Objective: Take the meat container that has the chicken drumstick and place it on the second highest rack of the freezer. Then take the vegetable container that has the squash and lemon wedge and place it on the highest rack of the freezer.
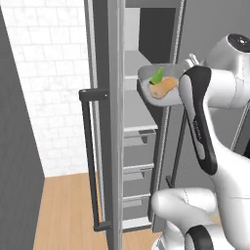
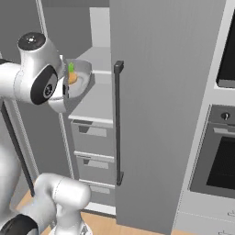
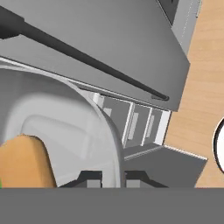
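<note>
The grey vegetable container [image 1: 155,84] hangs at the mouth of the open freezer, above a broad shelf [image 1: 140,113]. The orange squash [image 1: 164,88] and the green lemon wedge [image 1: 157,75] lie in it. In the right base view the vegetable container [image 2: 81,77] sits just past my arm's upper joint, with the squash [image 2: 72,78] and the wedge [image 2: 71,67] showing. In the hand view my gripper [image 3: 113,178] is shut on the container's rim [image 3: 114,144], which runs between the two fingertips [image 3: 90,179]. The squash [image 3: 24,162] lies at the lower left.
The freezer's left door [image 1: 110,122] stands open edge-on, with a dark handle [image 1: 88,156]. Its drawers [image 1: 138,141] stack below the shelves. The right door [image 2: 160,114] with its handle [image 2: 118,124] stands close beside the container. An oven [image 2: 220,156] is at the right.
</note>
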Robot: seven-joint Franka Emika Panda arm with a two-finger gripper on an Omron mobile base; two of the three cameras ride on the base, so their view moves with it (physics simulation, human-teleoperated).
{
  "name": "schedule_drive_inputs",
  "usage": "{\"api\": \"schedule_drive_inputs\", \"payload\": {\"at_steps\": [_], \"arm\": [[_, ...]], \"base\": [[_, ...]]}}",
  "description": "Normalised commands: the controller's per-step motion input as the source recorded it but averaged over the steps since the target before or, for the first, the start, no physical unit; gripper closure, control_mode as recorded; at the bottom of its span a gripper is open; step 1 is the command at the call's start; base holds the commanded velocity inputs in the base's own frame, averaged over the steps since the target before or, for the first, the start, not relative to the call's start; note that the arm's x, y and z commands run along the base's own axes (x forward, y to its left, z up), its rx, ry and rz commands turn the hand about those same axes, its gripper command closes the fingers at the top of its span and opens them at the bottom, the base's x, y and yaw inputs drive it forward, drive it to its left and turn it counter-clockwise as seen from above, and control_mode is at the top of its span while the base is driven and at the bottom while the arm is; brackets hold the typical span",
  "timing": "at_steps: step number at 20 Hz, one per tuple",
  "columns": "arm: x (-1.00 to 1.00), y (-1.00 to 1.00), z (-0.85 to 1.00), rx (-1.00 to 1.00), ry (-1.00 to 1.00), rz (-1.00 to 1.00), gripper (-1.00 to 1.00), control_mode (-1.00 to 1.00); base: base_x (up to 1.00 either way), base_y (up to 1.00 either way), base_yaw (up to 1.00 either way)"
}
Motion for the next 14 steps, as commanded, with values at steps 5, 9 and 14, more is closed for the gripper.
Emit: {"api": "schedule_drive_inputs", "payload": {"at_steps": [5, 9, 14], "arm": [[1.00, 0.00, 0.60, 0.00, 0.00, -0.09, 1.00, -1.00], [0.84, 0.03, -0.03, 0.00, 0.00, -0.04, 1.00, -1.00], [0.65, 0.09, -0.14, 0.00, 0.00, -0.01, 1.00, -1.00]], "base": [[0.00, 0.00, 0.00], [0.00, 0.00, 0.00], [0.00, 0.00, 0.00]]}}
